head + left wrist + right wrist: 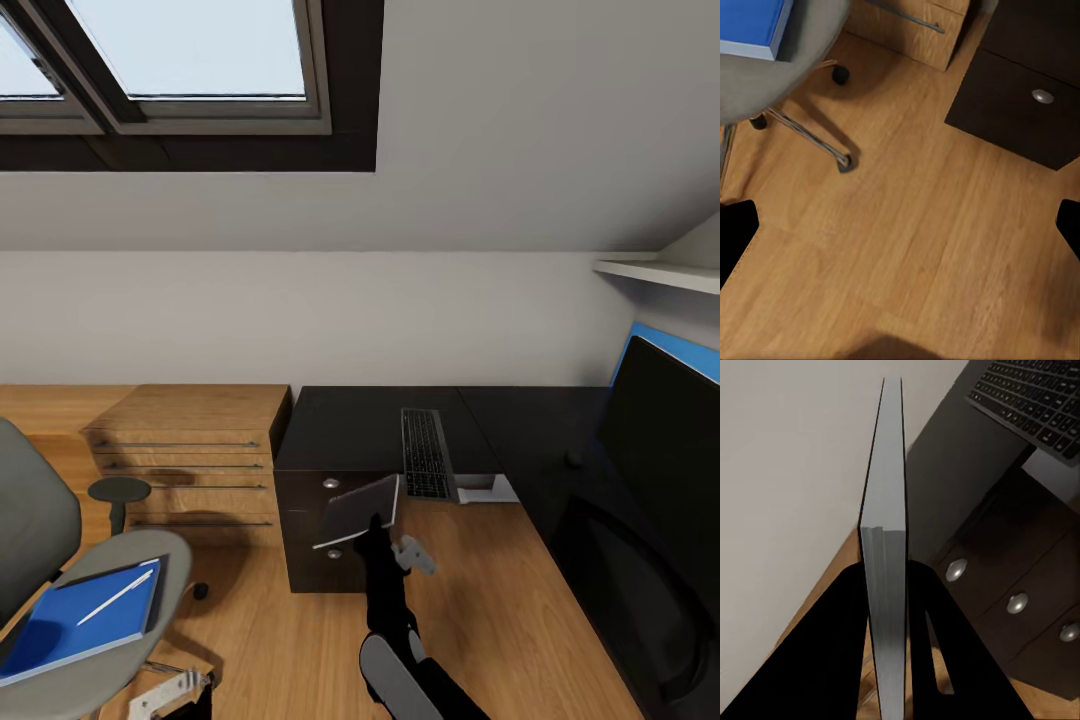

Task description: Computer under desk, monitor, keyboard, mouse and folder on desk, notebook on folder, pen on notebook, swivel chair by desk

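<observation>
My right gripper (pixel 372 522) is shut on the dark notebook (pixel 358 508), held in front of the desk's drawer unit (pixel 305 545). In the right wrist view the notebook (pixel 886 532) stands edge-on between the black fingers (pixel 832 645). The keyboard (pixel 427 452) lies on the black desk (pixel 350 425), and the monitor (pixel 665 470) stands at the right. A blue folder (pixel 80 620) with the white pen (pixel 115 597) on it rests on the swivel chair (pixel 140 560) at lower left. My left gripper (pixel 900 232) hangs open over the floor. The computer is out of view.
A low light-wood cabinet (pixel 190 445) stands left of the desk under the sloped wall and skylight (pixel 190 50). The chair's chrome base (pixel 810 135) spreads over the wood floor (pixel 930 247). A white shelf (pixel 660 272) juts out at the upper right.
</observation>
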{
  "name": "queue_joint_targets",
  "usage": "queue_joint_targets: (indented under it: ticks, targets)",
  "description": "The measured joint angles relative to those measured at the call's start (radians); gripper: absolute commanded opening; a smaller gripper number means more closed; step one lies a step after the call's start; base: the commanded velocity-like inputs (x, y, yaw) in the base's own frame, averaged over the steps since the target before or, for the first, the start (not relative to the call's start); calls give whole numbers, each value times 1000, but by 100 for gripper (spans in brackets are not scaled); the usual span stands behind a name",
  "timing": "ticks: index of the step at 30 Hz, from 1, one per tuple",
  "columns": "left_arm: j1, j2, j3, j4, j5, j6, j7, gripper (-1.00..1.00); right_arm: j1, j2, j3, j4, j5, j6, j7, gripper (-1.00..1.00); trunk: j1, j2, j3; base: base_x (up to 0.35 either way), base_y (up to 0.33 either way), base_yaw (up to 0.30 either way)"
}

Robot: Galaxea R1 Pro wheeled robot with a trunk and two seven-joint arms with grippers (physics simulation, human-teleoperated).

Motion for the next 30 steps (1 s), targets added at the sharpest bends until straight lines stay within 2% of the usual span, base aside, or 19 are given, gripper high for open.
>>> queue_joint_targets:
  ticks: [3,7,10,16,24,28,30]
  targets:
    - [0,-5,22,-14,2,21,15,100,0,0,-1,-5,-28,1,0,-100,0,0,0,0,0,0]
    - [0,-8,73,26,0,28,17,100,0,0,-1,-17,-70,5,-1,-100,0,0,0,0,0,0]
    - [0,-9,94,54,-2,29,16,100,1,0,3,-23,-92,6,0,-100,0,0,0,2,0,0]
    - [0,-10,95,94,-6,29,14,100,2,0,53,-35,-97,6,1,-100,0,0,0,208,81,0]
    - [0,-11,95,113,-7,28,14,100,3,0,85,-100,-93,2,2,-100,0,0,0,59,13,0]
    - [0,-11,94,114,-7,28,14,100,3,-25,116,-138,-92,1,2,-100,0,0,0,43,2,0]
    - [0,-11,94,115,-7,28,13,100,4,-46,144,-166,-92,-1,3,-100,0,0,0,170,1,0]
